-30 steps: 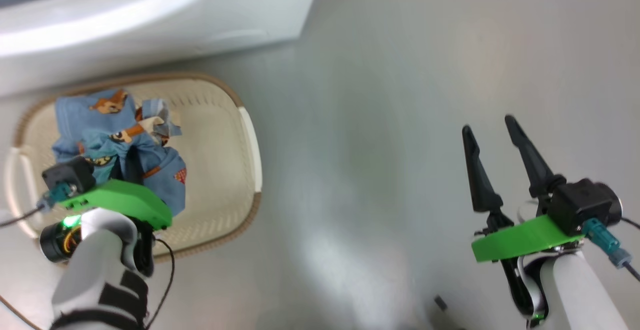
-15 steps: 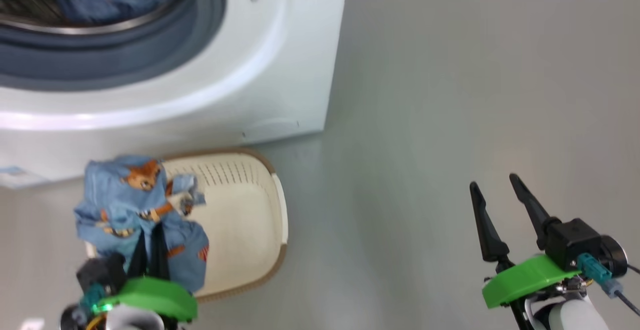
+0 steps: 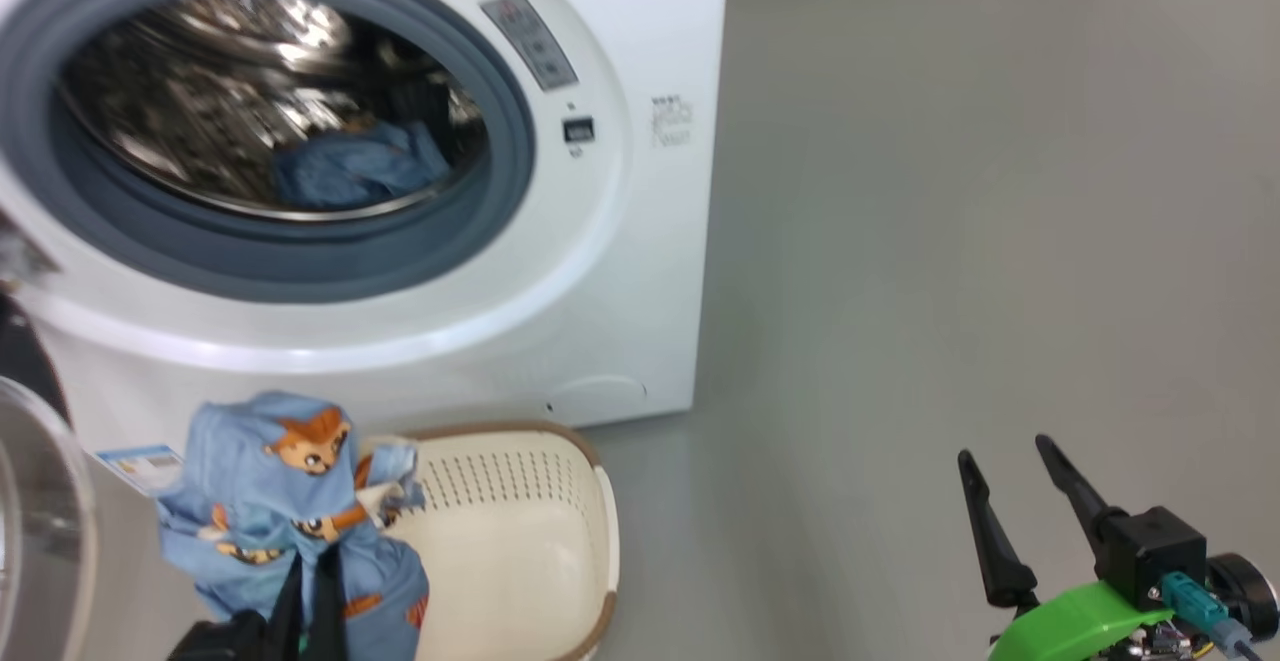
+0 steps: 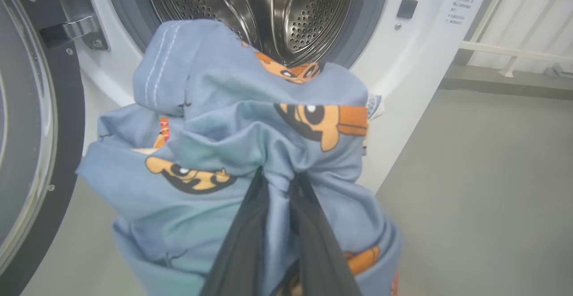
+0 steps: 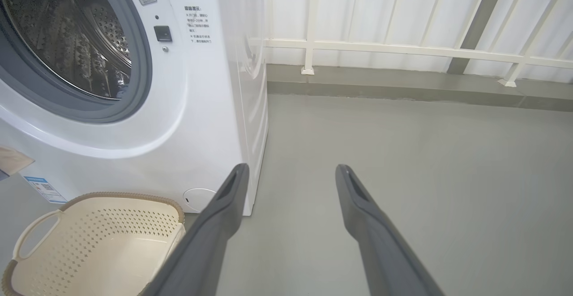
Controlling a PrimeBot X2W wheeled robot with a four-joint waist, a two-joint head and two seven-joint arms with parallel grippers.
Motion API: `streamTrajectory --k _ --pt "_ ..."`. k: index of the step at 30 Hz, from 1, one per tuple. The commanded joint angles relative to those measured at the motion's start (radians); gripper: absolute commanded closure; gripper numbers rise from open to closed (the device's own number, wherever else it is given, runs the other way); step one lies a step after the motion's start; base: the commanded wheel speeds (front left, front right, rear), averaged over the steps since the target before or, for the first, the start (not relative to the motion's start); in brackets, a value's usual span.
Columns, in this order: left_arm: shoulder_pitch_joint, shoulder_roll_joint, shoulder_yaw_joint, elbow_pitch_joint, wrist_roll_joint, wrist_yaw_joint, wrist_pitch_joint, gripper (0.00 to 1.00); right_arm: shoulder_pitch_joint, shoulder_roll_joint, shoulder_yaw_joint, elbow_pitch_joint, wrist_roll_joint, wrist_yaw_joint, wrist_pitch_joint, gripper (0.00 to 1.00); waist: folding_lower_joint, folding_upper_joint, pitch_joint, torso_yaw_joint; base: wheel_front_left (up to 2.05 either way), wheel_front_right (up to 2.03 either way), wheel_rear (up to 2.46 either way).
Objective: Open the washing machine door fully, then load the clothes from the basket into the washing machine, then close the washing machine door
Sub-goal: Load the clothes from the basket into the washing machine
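Grey floor [image 3: 950, 191] runs out to a white railing [image 5: 403, 49] beside the washer [image 3: 660, 241], whose mouth stands open. Left claw [image 4: 280, 175], fingers pinched nearly together, grips the clothes [image 4: 250, 121], a blue bundle with orange cartoon patches that bunches above the fingertips and hangs down around them. From the left wrist, the bundle sits directly before the steel drum [image 4: 286, 14], its top overlapping the lower edge of the opening. Door [image 4: 27, 130] is swung wide on its hinge to the claw's left. Just right of the bundle in the head view, the basket [image 3: 520, 511] stands on the floor close in front of the washer, its pale bottom bare in the right wrist view. Another blue piece [image 3: 360, 166] lies already inside the drum. Right claw [image 3: 1005, 449] hangs well apart over open floor, fingers spread, holding nothing.

A second ago the head camera looked down on the bundle low over the basket. It has since tilted up to take in the drum, and the bundle now shows against the washer's front rather than against the basket's inside. The likely reading: pickup is done and the carry to the drum is under way. What remains looks like a push past the gasket [image 3: 300, 276], a release, then the door.
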Motion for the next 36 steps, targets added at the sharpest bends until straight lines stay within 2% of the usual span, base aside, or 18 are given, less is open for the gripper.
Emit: streamTrajectory --k 1,18,36 --pt "0.004 0.016 0.024 -0.042 0.002 0.002 0.008 1.0 -0.003 -0.011 0.02 -0.035 0.001 0.004 0.006 0.0 0.0002 0.0 -0.077 0.038 0.0 0.0 0.0" --pt "0.074 0.037 0.009 -0.166 0.004 0.036 0.082 1.0 0.042 -0.004 0.027 -0.056 0.014 0.004 0.021 0.0 0.0002 0.0 -0.111 0.047 0.0 0.0 0.0" --pt "0.063 0.048 -0.008 -0.156 -0.005 0.049 0.113 1.0 0.04 -0.002 0.028 -0.063 0.016 0.004 0.027 0.0 0.0002 0.0 -0.087 0.045 0.0 0.0 0.0"
